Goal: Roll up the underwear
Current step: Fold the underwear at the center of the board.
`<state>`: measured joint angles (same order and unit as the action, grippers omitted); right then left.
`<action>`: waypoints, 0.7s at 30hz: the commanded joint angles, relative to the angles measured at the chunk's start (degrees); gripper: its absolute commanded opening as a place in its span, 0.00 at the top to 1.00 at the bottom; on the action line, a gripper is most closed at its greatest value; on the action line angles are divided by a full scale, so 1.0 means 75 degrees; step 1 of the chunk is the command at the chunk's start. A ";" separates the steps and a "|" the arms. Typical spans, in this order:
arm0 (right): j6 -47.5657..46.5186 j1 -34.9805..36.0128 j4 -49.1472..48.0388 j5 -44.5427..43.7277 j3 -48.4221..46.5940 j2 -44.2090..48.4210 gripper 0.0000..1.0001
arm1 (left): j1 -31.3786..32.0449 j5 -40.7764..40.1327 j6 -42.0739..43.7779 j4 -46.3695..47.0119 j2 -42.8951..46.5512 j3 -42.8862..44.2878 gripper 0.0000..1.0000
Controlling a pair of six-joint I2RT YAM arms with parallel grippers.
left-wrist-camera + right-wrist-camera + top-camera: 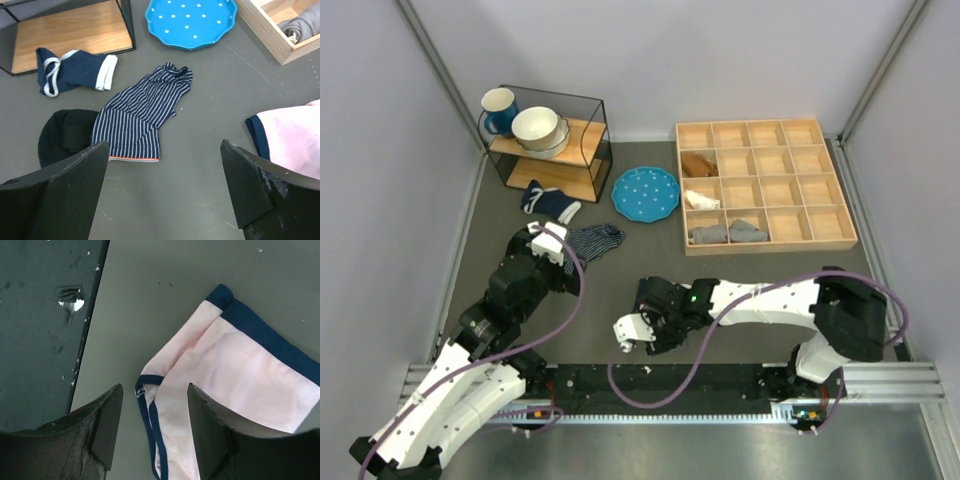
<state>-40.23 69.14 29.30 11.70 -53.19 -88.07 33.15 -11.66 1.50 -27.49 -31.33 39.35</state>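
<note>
Presently left tool (164, 146) and right tool (155, 388) gape empty, underwear (240, 375) under the right, near table (165, 285) edge.

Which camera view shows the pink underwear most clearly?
The right wrist view: the underwear shows close up, pink cloth and navy trim clear. The left wrist view catches only one corner at its right edge. In the top view the right arm mostly hides it.

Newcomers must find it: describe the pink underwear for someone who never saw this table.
Go to the middle of the near edge of the dark grey table. By the right gripper lies a soft light pink cloth garment. Its plain pink with navy trim separates it from the navy-and-white striped garment.
</note>
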 commanded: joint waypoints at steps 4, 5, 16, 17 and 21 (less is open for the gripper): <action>0.0687 0.0284 -0.0473 -0.0518 -0.0396 -0.0643 0.45 | -0.0013 -0.0438 0.0398 0.0477 0.0486 -0.0173 0.01; 0.0723 0.0273 -0.0461 -0.0506 -0.0408 -0.0702 0.45 | -0.0002 -0.0391 0.0410 0.0489 0.0486 -0.0173 0.01; 0.0782 0.0285 -0.0449 -0.0681 -0.0222 -0.1265 0.79 | -0.0002 -0.0168 0.0410 0.0524 0.0557 -0.0185 0.01; 0.0747 0.0273 -0.0450 -0.0716 -0.0163 -0.1218 0.82 | -0.0002 -0.0133 0.0410 0.0524 0.0556 -0.0185 0.01; 0.0665 0.0121 -0.0310 -0.0438 0.0049 -0.0879 0.91 | -0.0002 0.0252 0.0492 0.0594 0.0568 -0.0267 0.01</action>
<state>-34.48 70.63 26.50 7.29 -55.37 -96.01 33.15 -12.84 4.08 -26.46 -27.83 38.00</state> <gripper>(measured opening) 0.131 0.987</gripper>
